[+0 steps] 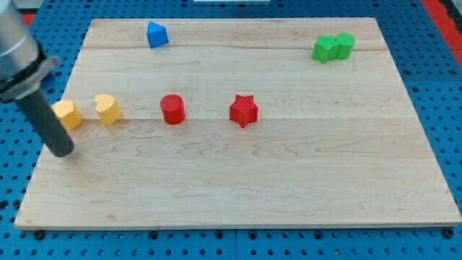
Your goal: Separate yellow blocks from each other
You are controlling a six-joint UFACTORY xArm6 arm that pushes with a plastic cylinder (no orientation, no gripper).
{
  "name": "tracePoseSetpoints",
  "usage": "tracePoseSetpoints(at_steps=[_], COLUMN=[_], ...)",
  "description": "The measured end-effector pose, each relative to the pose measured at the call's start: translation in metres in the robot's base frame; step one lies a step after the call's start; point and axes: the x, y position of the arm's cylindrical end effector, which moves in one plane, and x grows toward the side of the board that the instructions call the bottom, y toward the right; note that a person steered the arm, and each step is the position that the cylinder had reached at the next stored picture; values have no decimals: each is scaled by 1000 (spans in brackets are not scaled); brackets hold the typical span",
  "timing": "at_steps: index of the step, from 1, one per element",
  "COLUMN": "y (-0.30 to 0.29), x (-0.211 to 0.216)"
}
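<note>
**Table stock: eight blocks, one rod tip**

Item 1. Table [289, 180]: one pale wooden board lying on a blue pegboard surface [440, 94].

Item 2. Yellow blocks, count two. Yellow hexagonal block [67, 114] sits at the view's far left, close to the table's left edge. Yellow heart-shaped block [107, 109] lies at about 3 o'clock from it, near but apart, with a narrow strip of wood showing between them.

Item 3. Red blocks, count two. Red cylinder [172, 109] lies at 3 o'clock from the yellow heart, well apart. Red star [244, 110] lies further along the same row, at 3 o'clock from the cylinder.

Item 4. Green blocks, count two. Green star-like block [325, 49] and green cylinder [344, 45] stand touching at the view's top right.

Item 5. Blue blocks [156, 35], count two: one, shape angular, at the view's top, left of centre; another at the view's left, partly hidden behind the rod.

Item 6. My tip [62, 152], count one: the lower end of a dark rod slanting in from the view's upper left. There is no hand on this arm, so nothing is grasped or released. The tip rests at about 6 o'clock from the yellow hexagonal block, just beside it; contact cannot be confirmed. The yellow heart lies at about 1 o'clock from the tip, apart.
</note>
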Motion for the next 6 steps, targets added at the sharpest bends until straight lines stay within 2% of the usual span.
tracePoseSetpoints(at_steps=[2, 4, 6], y=[-6, -46, -47], x=[-53, -83, -91])
